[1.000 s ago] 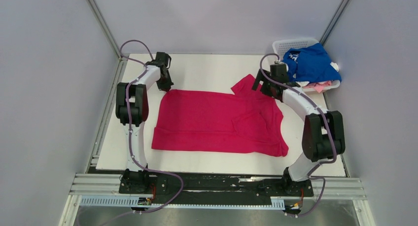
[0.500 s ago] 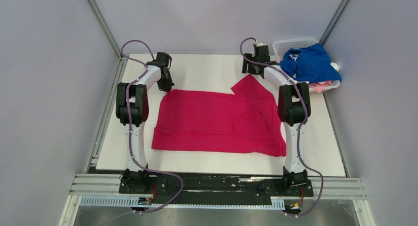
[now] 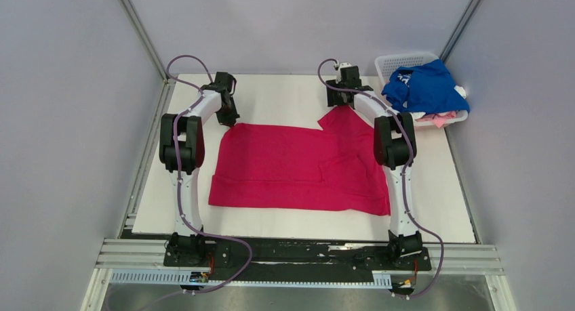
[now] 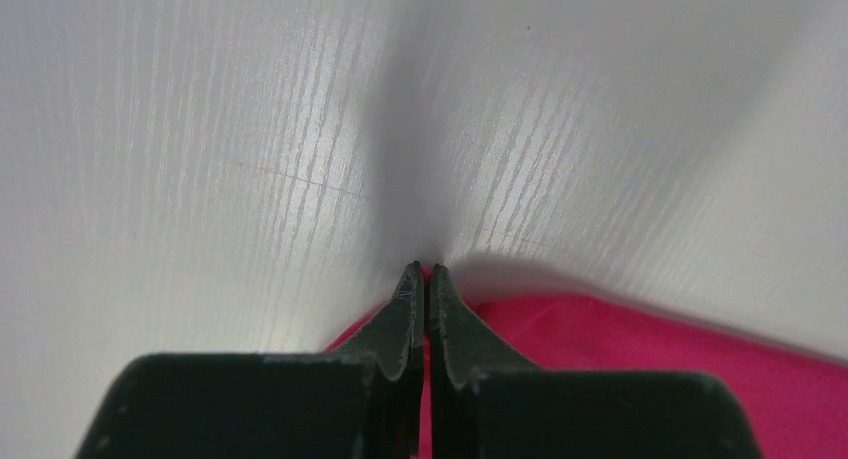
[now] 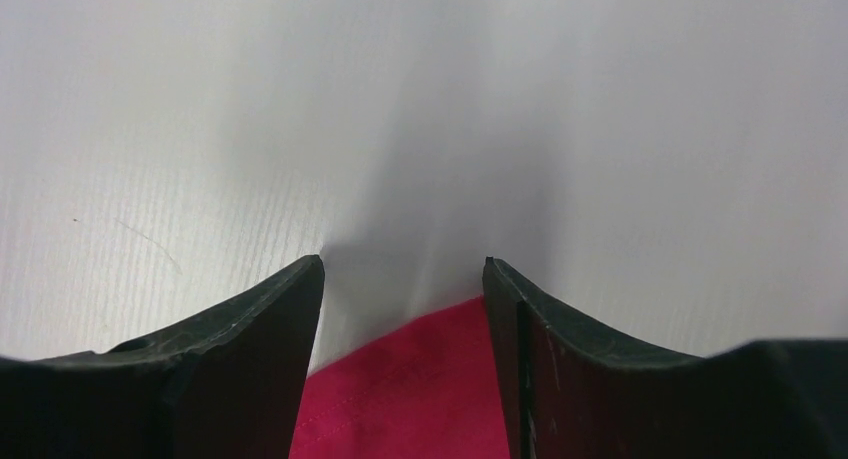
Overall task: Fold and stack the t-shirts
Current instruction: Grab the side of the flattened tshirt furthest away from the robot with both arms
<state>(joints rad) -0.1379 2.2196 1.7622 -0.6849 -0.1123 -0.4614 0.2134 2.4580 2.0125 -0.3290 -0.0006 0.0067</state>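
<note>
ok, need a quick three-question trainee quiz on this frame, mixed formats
1. True or false: the blue t-shirt is heaped on the basket.
2. The right gripper is: A) shut on cloth; B) open, jaws either side of the magenta t-shirt sleeve tip; C) hovering over the basket.
3. Fill in: the left gripper is pinched shut at the magenta t-shirt's far-____ corner.

Key: 1 true; 2 B; 3 left.

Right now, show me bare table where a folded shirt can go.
Free: the near strip of table bordering the magenta t-shirt; the far strip between the left gripper and right gripper. Crowded: far right corner, basket heaped with the blue t-shirt.
</note>
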